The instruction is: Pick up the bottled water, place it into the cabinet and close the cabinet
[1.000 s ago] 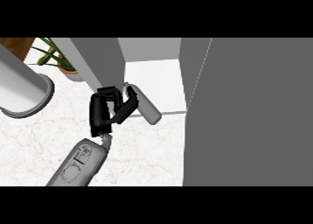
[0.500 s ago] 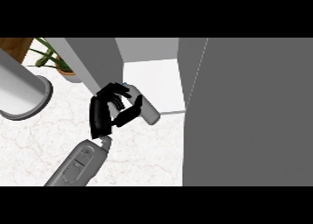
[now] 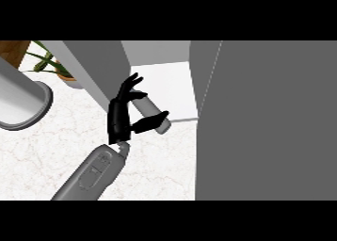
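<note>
Bottled water [image 3: 148, 108] on cabinet shelf [image 3: 175, 89]; plant [image 3: 50, 66] on counter [image 3: 46, 150]

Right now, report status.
Left hand open, fingers straight, beside bottle. Bottle at cabinet shelf front edge. Hand sits in the opening. Right hand not in view.

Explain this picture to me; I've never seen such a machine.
The view looks steeply down from a humanoid robot's head. The grey forearm ends in its black left hand; the right hand is out of view. The hand's fingers are spread open beside a pale grey cylindrical water bottle at the front of the white shelf inside the open grey cabinet. Its grey door stands open at right. Around lies a white marble counter, with a green potted plant at the back.
</note>
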Action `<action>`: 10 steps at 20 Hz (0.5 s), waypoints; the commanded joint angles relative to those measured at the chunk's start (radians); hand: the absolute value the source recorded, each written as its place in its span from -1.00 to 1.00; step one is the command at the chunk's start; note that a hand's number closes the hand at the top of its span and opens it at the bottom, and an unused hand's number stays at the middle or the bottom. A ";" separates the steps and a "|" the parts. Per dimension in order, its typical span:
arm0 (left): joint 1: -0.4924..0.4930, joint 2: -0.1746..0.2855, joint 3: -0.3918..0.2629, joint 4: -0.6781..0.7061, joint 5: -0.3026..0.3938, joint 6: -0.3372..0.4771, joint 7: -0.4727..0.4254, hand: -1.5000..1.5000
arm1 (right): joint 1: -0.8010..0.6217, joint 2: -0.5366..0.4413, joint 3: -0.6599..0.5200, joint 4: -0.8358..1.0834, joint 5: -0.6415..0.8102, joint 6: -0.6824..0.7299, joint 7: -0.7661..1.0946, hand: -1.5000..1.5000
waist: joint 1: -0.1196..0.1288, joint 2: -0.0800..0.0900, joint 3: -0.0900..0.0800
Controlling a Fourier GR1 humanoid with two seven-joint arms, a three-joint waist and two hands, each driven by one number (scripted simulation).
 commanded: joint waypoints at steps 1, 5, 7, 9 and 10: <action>-0.222 0.037 0.139 0.225 0.054 -0.091 0.023 -1.00 | -0.004 0.002 0.000 0.013 -0.003 0.003 -0.006 -1.00 | 0.000 0.026 -0.010; -0.226 0.031 0.166 0.193 0.116 -0.120 -0.068 -1.00 | -0.008 0.013 -0.003 0.017 0.006 -0.008 -0.017 -1.00 | 0.006 0.027 -0.012; -0.254 0.035 0.189 0.151 0.156 -0.150 -0.070 -1.00 | 0.033 -0.004 -0.010 -0.008 -0.012 0.003 -0.023 -1.00 | 0.004 0.020 -0.011; -0.230 0.017 0.202 0.128 0.200 -0.175 -0.140 -1.00 | -0.001 0.011 0.004 0.010 0.027 -0.018 -0.016 -1.00 | 0.021 0.021 -0.013; -0.213 0.003 0.214 0.113 0.227 -0.184 -0.173 -1.00 | 0.027 -0.002 0.009 -0.018 0.016 -0.003 -0.025 -1.00 | 0.012 0.021 -0.013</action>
